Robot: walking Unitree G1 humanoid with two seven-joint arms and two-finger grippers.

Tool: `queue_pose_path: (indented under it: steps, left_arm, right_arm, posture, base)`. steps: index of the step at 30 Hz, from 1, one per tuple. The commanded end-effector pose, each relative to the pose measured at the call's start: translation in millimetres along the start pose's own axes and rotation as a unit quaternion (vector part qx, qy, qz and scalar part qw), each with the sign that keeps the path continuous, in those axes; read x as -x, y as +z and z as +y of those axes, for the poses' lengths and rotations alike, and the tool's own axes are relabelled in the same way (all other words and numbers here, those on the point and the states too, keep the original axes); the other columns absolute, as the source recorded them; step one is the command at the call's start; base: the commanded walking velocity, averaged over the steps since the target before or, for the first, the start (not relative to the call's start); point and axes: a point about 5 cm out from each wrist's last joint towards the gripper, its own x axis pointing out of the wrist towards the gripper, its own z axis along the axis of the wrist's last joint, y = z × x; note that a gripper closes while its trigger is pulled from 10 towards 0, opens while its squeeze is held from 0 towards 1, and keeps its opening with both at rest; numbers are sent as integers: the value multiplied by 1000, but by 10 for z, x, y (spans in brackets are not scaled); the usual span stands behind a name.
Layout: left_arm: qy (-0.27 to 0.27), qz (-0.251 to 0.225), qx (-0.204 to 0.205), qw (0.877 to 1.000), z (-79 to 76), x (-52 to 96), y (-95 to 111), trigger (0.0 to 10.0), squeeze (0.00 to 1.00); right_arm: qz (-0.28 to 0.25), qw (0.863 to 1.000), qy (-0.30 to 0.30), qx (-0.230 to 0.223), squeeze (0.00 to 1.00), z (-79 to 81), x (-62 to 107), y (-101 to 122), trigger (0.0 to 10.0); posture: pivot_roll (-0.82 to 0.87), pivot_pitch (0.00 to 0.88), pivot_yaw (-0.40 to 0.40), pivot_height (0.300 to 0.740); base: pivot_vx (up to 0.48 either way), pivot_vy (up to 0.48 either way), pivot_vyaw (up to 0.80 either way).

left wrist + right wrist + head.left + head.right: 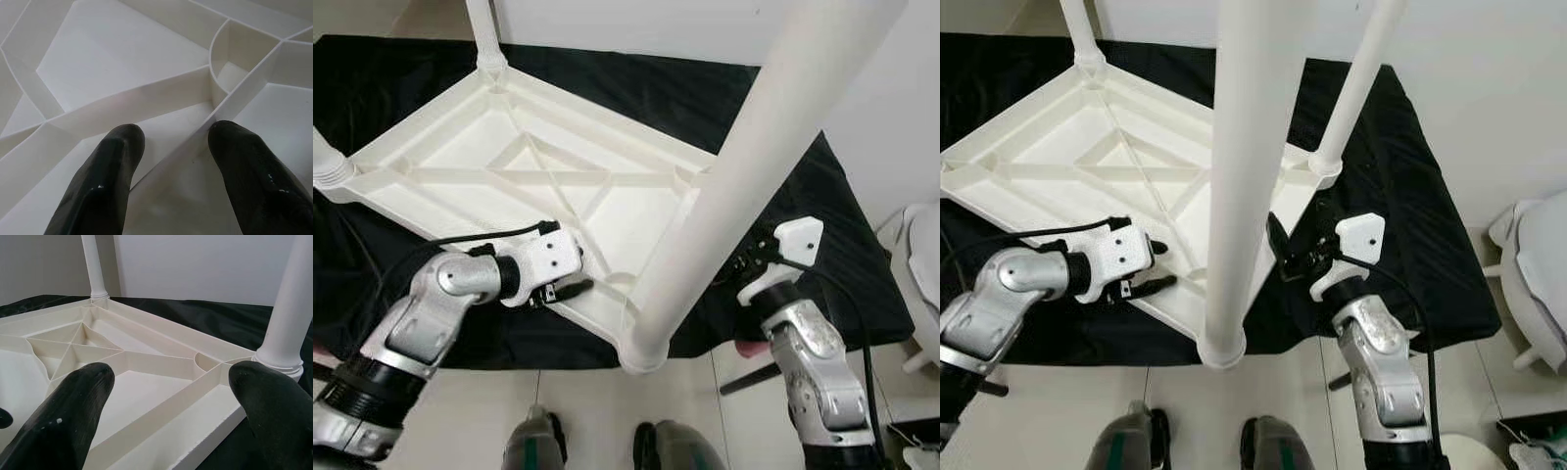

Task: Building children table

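A white plastic table (499, 147) lies upside down on a black cloth (1400, 196), its ribbed underside facing up. Three legs stand in its corners: the near leg (1244, 176), the right leg (1356, 88) and the far leg (484, 34). At the left corner only the base of a leg (328, 162) shows. My left gripper (1157, 266) is open at the near edge, its fingers (112, 161) on either side of a rib. My right gripper (1285, 257) is open beside the table's right edge, just behind the near leg, with nothing between its fingers (73, 401).
The cloth covers a raised work table under the white table, with pale tiles (587, 411) in front where my feet (1136, 441) stand. A white wall (1489, 78) rises behind. A white rounded object (1533, 284) stands at the far right.
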Motion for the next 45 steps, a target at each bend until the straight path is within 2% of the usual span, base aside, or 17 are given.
queue_pose_path:
  steps: [1, 11, 12, 13, 17, 18, 28, 31, 32, 33, 35, 37, 39, 41, 42, 44, 45]
  left_arm:
    - [65, 20, 20, 997, 13, -99, -63, 10000, 0]
    - [53, 44, 51, 996, -15, -156, -146, 10000, 0]
    - [45, 44, 55, 997, -15, -165, -148, 9294, 0]
    - [39, 41, 56, 997, -17, -178, -139, 3490, 0]
    - [35, 38, 57, 997, -18, -187, -130, 3490, 0]
    - [29, 33, 58, 997, -23, -200, -118, 0, 0]
    - [35, 34, 59, 997, -18, -277, -89, 0, 0]
    - [61, 36, 62, 996, 46, -317, -85, 2157, 0]
    - [61, 36, 62, 996, 46, -317, -85, 2157, 0]
    - [68, 37, 61, 995, 69, -325, -85, 2196, 0]
    - [76, 39, 60, 994, 102, -330, -93, 627, 0]
    - [83, 40, 62, 994, 124, -328, -98, 0, 0]
    - [89, 41, 62, 993, 145, -328, -102, 1294, 0]
    - [108, 40, 64, 991, 206, -332, -103, 1647, 0]
    - [117, 40, 66, 990, 233, -337, -102, 902, 0]
    - [117, 40, 66, 990, 233, -337, -102, 902, 0]
    - [136, 45, 71, 987, 282, -352, -106, 4588, 0]
  right_arm:
    - [5, 1000, -4, 3, 0, -18, 22, -11, 10000]
    - [7, 1000, -4, 5, 0, -12, 43, -18, 10000]
    - [7, 1000, -4, 5, 0, -9, 42, -16, 10000]
    - [6, 1000, -3, 5, 0, -3, 40, -16, 10000]
    - [6, 1000, -2, 5, 0, 0, 39, -16, 10000]
    - [6, 1000, -2, 5, 0, 3, 38, -16, 10000]
    - [5, 1000, -3, 2, 0, 23, 31, -21, 10000]
    - [1, 1000, -13, 5, 0, 7, 26, -13, 10000]
    - [1, 1000, -13, 5, 0, 7, 26, -13, 10000]
    - [-2, 1000, -26, 9, 0, -24, 23, -4, 10000]
    - [-9, 998, -62, 23, 0, -116, 23, 16, 10000]
    - [-9, 994, -101, 31, 0, -206, 42, 17, 10000]
    - [-5, 990, -136, 35, 0, -284, 68, 6, 10000]
    - [2, 977, -210, 40, 0, -403, 153, -20, 10000]
    - [4, 972, -231, 38, 0, -420, 181, -31, 10000]
    - [4, 972, -231, 38, 0, -420, 181, -31, 10000]
    - [7, 970, -240, 30, 0, -394, 203, -53, 10000]
  posture:
    - [-104, 77, -35, 740]
    - [-110, 71, -28, 740]
    - [-111, 70, -27, 740]
    - [-111, 67, -26, 740]
    - [-111, 67, -26, 740]
    - [-111, 67, -26, 740]
    - [-107, 67, -18, 740]
    - [-109, 70, -16, 740]
    - [-109, 70, -16, 740]
    - [-109, 70, -16, 740]
    - [-114, 75, -16, 740]
    - [-113, 80, -18, 740]
    - [-113, 80, -18, 740]
    - [-110, 88, -23, 740]
    - [-110, 89, -22, 740]
    - [-110, 89, -22, 740]
    - [-111, 93, -22, 740]
  base:
    - [0, 0, 0]
    - [0, 0, 0]
    - [0, 0, 0]
    - [0, 0, 0]
    - [0, 0, 0]
    - [0, 0, 0]
    - [0, 0, 0]
    - [0, 0, 0]
    - [0, 0, 0]
    - [0, 0, 0]
    - [0, 0, 0]
    - [0, 0, 0]
    - [0, 0, 0]
    - [0, 0, 0]
    - [0, 0, 0]
    - [0, 0, 0]
    - [0, 0, 0]
